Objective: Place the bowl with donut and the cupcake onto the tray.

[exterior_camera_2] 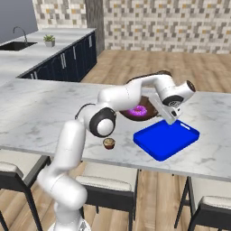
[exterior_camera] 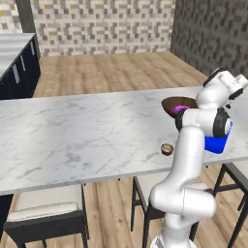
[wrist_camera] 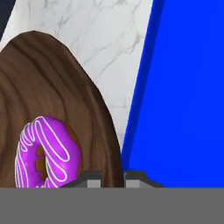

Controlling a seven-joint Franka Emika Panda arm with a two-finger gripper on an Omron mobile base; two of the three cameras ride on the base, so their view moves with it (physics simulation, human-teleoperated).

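- Right now my gripper point(wrist_camera: 113, 177) is down at the right rim of the bowl point(wrist_camera: 52, 83), on the tray's side, fingertips point(wrist_camera: 89, 178) set close together with the brown rim running into the narrow slot between them. It looks like a pinch on that rim, though the contact itself sits at the very edge of the hand view, so I can't swear to it.
- Donut point(wrist_camera: 48, 151), pink-purple frosting with white lines, lies inside the bowl toward the side I'm gripping.
- Tray point(wrist_camera: 183, 96) sits right alongside, its blue wall just past the bowl's edge; from the right base view the bowl point(exterior_camera_2: 137, 113) appears tilted or lifted beside the tray point(exterior_camera_2: 166, 139), with the donut point(exterior_camera_2: 137, 110) showing in it.
- Cupcake point(exterior_camera_2: 108, 143) stands alone on the tabletop point(exterior_camera_2: 40, 113), near the front edge and apart from bowl and tray.
- Risk one: a wide bowl held by one thin rim wants to swing. Move too fast and it pivots in my jaws or slips out.
- Risk two: any tilt sends the donut sliding, maybe over the lip.
- Risk three: the bowl is about as wide as the tray. Come in low and its underside clips the raised wall; land off-centre and it perches on a side.
- Risk four: my elbow passes above the cupcake, so a low sweep could knock it.
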